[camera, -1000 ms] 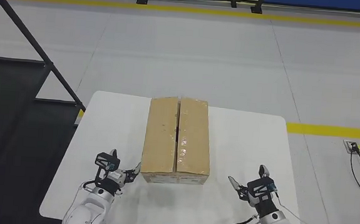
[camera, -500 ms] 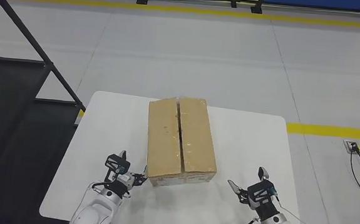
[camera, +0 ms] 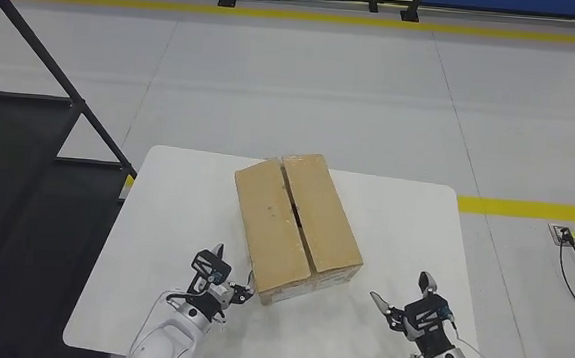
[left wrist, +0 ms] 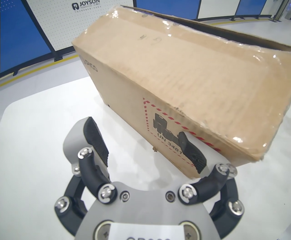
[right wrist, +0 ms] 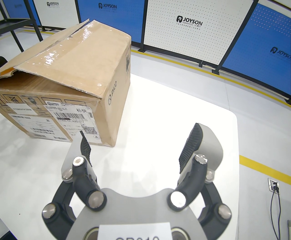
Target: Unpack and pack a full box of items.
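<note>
Cardboard, brown and taped: one box [camera: 294, 225] lies on the one white table [camera: 174, 221], and two grippers sit at its near end. The left gripper [camera: 233, 272] is hard by the box's near corner, its fingers spread wide apart and holding nothing. The long side of the box stands directly ahead of it. The right gripper [camera: 400, 290] is also spread wide and empty, and the box stands ahead of it and off to its inner side, clearly apart from it.

The top view shows two closed top flaps [camera: 310, 216] meeting in one seam along the length of the box. The left wrist view shows the left gripper [left wrist: 136, 128] facing the box [left wrist: 181, 75]. On that long side is one red-dashed label [left wrist: 159, 118], with one finger pad [left wrist: 193, 152] across it; I cannot tell whether the pad touches the card. The right wrist view shows the right gripper [right wrist: 139, 130] and the box [right wrist: 68, 59]. It also shows white shipping labels [right wrist: 68, 116] on the end face and one flap edge lifted a little above them.

A second ago the box lay square to the table. It has since turned, its near end swung toward the right gripper. The left gripper has moved in toward that end, and the right gripper has drawn back slightly.
</note>
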Robot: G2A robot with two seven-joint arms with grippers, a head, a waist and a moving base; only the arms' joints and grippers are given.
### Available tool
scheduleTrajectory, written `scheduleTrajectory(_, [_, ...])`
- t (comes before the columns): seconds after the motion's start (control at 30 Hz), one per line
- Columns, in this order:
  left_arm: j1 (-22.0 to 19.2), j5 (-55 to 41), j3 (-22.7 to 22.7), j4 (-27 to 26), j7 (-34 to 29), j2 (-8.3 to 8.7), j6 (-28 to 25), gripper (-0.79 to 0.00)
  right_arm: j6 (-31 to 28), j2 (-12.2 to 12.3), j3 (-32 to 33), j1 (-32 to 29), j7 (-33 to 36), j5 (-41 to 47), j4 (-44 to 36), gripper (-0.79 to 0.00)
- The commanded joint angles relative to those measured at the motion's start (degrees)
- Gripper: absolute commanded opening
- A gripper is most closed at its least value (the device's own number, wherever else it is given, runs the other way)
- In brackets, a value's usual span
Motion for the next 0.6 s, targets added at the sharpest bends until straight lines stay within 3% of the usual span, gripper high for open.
scheduleTrajectory(0.0, [-0.1, 0.5, 0.5, -0.1, -0.1, -0.04, -0.6, 0.000, -0.1, 0.0, 0.2, 0.0, -0.2, 0.1, 0.2, 0.000])
scheduleTrajectory(0.27, [-0.7, 3.8, 2.4, -0.4, -1.2, -0.04, -4.6, 0.000, -0.3, -0.1, 1.0, -0.1, -0.6, 1.3, 0.7, 0.000])
scheduleTrajectory(0.57, [0.9, 5.7, 1.2, -0.9, 0.5, 0.54, -8.4, 0.000, -0.3, -0.1, 1.8, -0.4, -0.6, 2.0, 1.1, 0.000])
